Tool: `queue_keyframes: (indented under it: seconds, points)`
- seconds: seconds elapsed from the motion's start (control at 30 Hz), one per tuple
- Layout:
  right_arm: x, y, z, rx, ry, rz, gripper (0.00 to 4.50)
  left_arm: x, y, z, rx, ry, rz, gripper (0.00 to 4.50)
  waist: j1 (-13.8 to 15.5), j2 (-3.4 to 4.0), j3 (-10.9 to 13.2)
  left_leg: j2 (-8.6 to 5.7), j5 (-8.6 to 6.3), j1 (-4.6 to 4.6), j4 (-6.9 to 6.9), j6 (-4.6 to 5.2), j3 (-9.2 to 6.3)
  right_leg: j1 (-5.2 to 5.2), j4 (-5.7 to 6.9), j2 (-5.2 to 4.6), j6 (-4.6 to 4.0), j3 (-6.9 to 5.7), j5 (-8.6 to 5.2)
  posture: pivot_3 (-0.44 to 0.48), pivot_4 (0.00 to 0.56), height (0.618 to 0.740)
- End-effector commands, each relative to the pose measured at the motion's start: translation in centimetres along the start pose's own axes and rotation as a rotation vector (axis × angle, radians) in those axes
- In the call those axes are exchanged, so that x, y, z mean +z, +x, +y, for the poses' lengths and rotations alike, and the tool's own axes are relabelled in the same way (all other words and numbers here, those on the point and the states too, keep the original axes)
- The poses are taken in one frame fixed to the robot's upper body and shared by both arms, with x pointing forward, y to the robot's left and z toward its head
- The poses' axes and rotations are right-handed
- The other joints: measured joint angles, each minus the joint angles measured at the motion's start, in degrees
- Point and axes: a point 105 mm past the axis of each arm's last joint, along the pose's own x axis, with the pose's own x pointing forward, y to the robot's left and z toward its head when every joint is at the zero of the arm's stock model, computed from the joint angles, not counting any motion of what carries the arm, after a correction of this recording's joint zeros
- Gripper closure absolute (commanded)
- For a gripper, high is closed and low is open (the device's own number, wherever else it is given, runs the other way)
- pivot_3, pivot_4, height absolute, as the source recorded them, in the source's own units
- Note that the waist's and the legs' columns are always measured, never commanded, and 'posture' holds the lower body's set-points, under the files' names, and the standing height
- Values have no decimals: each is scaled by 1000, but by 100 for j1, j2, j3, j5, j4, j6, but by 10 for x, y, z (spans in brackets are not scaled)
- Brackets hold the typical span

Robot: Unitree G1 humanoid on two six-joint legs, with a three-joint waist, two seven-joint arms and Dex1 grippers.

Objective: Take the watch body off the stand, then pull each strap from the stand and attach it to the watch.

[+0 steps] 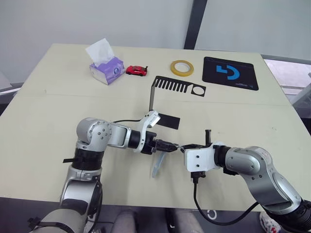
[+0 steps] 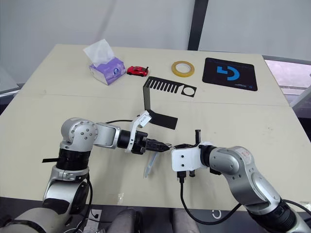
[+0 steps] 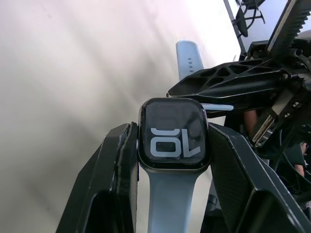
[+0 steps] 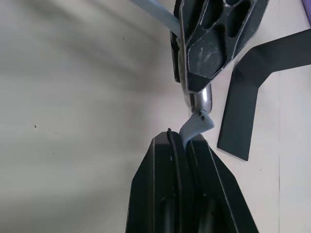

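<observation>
The small rounded-square watch body with its black screen and silvery rim [image 3: 174, 133] is clamped between the two black fingers of the left claw [image 1: 167, 144], held up over the near middle of the pale beige worktop [image 1: 43, 121]. One thin pale blue-grey strap [image 1: 157, 164] is already fixed to it and dangles from the left claw towards the worktop. The second pale blue-grey strap [image 4: 197, 125] is pinched by the right claw [image 1: 187, 147], whose fingers are pressed together on it, and its free end is seen right at the edge of the watch body, touching or as good as touching, hard to call which. The two claws are nearly tip to tip. The black bent sheet-metal stand [image 1: 160, 99] with its comb-slotted top plate is found just behind them, its slots bare. Further back along the far side, a purple tissue box [image 1: 107, 69], a little red toy car [image 1: 136, 70], a yellow roll of tape [image 1: 181, 68] and a black mouse pad with a blue logo [image 1: 230, 73] are lined up.
</observation>
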Motion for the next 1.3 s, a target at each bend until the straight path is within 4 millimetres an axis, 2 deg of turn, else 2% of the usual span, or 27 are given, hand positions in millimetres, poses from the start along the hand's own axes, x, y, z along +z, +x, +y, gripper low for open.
queue_keyframes:
  seconds: [0.03,0.43,1.3]
  points:
    - [13,-2,0,-7,-18,-48,4500,8,3,-21,-100,52,-17,2792,-1,0,0,1,0,0,0,0,0,0,0,0,0,1,0,0,150,738]
    - [10,-2,-8,-32,-18,-27,4500,-1,3,-19,-93,56,24,2792,0,0,0,1,0,0,0,-3,-1,0,0,-1,0,2,0,0,150,738]
    - [8,3,-11,-30,-40,-6,4500,5,6,-25,-138,32,0,2792,1,0,0,1,0,0,0,-3,-1,0,-1,-1,0,1,0,0,150,738]
